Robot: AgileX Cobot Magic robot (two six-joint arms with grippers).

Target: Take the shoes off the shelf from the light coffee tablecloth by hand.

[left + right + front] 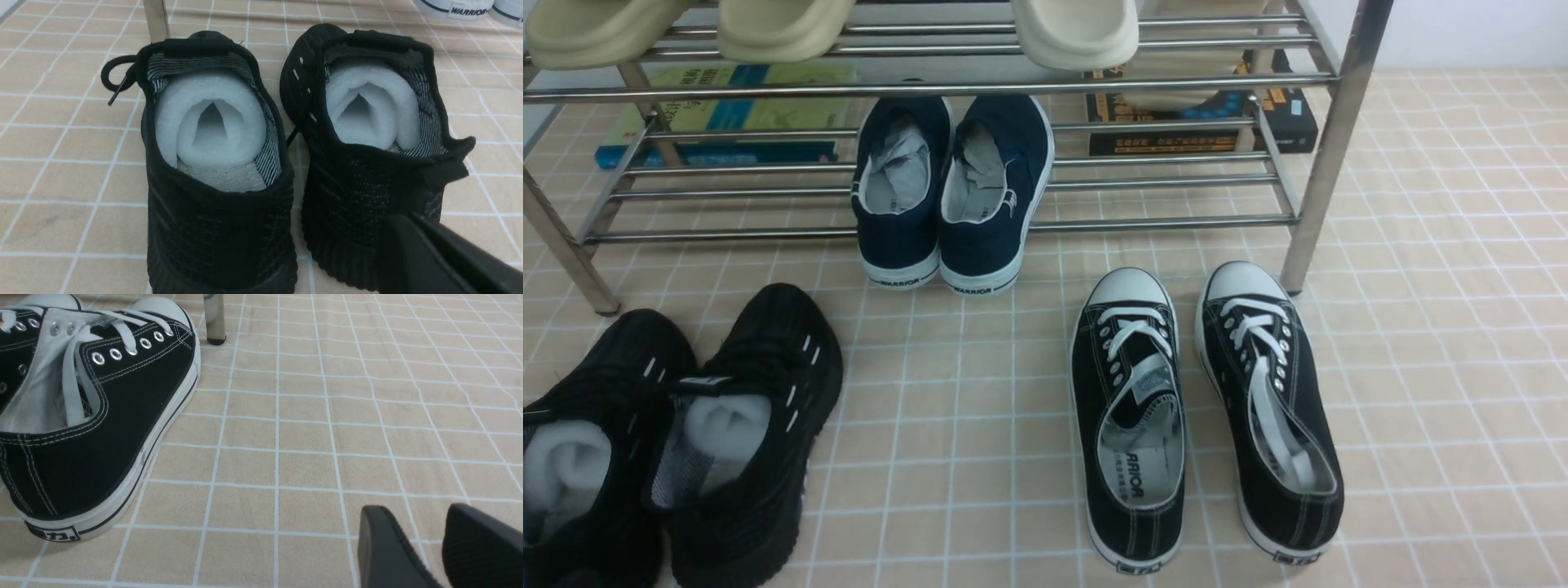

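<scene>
- where are the black knit shoes (735,531)?
- lower left of the front view, on the tablecloth (980,441), foam (727,425) stuffed inside.
- pincers?
- left gripper (402,222) shut, contact unclear; right gripper (416,509) partly open, holding nothing.

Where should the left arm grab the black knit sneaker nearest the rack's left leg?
I'd pinch the rear rim of the collar on the left knit sneaker, one finger inside, one outside, coming from above and behind. The heel faces the robot, the toe points towards the shoe rack, and rolled padding fills the opening further forward.
</scene>
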